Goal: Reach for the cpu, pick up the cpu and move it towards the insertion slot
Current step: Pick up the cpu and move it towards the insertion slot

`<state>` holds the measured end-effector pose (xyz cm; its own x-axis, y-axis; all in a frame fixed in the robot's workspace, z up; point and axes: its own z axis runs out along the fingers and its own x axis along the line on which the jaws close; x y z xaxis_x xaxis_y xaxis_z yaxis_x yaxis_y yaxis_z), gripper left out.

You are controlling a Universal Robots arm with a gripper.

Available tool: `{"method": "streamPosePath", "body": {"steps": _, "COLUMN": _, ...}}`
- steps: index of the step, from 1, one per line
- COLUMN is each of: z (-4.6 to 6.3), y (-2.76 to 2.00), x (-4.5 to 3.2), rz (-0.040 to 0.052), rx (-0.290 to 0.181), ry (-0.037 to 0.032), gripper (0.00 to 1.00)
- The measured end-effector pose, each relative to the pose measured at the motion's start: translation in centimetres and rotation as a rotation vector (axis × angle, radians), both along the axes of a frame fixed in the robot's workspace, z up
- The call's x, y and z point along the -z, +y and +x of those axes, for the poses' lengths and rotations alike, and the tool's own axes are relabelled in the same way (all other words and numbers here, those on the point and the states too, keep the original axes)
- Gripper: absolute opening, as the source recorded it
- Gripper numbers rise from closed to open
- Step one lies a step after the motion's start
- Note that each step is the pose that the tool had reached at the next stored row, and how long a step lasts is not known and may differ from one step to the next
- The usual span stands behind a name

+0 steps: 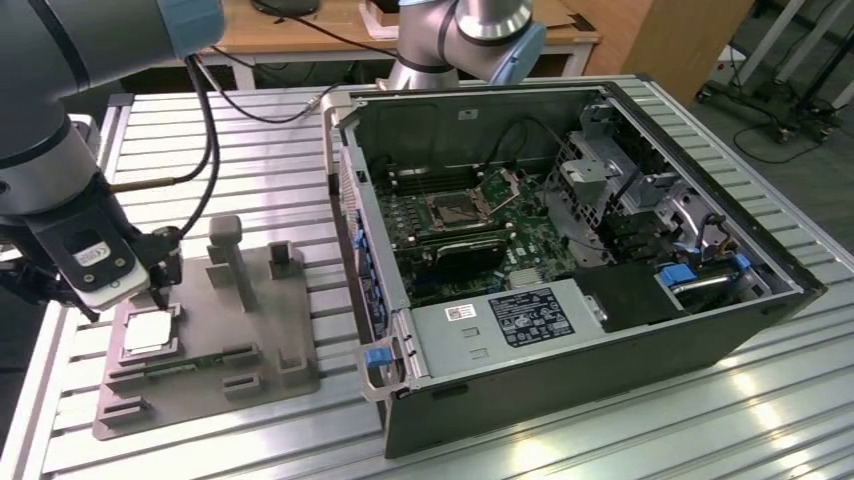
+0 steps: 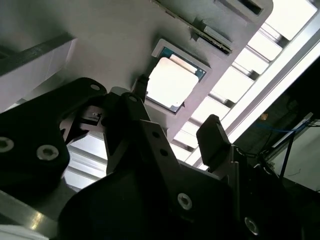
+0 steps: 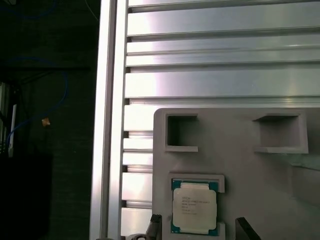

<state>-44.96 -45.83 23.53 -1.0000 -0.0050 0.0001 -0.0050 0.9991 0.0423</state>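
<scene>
- The open black metal computer case (image 1: 747,310) stands on the ribbed aluminium table (image 1: 240,130). Its silver-framed square insertion slot (image 1: 458,210) is well apart from the gripper.
- The grey plastic tray with raised blocks (image 1: 280,350) holds the flat, silvery square cpu (image 3: 195,206) in a corner recess.
- The black two-fingered gripper (image 2: 177,105) hangs spread open just above the cpu, with a finger on either side. They do not touch it.

We've got our grey jointed arm (image 1: 54,130) angled down on the exterior view's left, wrist (image 1: 83,240) vertical, black two-fingered hand (image 2: 177,100) pointing straight down, fingers (image 2: 215,135) spread apart.
</scene>
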Motion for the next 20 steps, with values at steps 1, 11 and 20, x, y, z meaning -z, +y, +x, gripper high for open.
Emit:
{"method": "streamPosePath", "body": {"steps": 1, "z": 0.0, "y": 0.0, "x": 0.18, "rz": 0.0013, "rx": 0.0, "ry": 0.0, "gripper": 0.67}}
{"method": "streamPosePath", "body": {"steps": 11, "z": 0.1, "y": -0.13, "x": 1.69, "rz": 0.0066, "rx": 0.0, "ry": 0.0001, "gripper": 0.67}}
{"method": "streamPosePath", "body": {"steps": 20, "z": 0.1, "y": -0.13, "x": 1.72, "rz": 0.0067, "rx": 0.0, "ry": 0.0, "gripper": 0.67}}
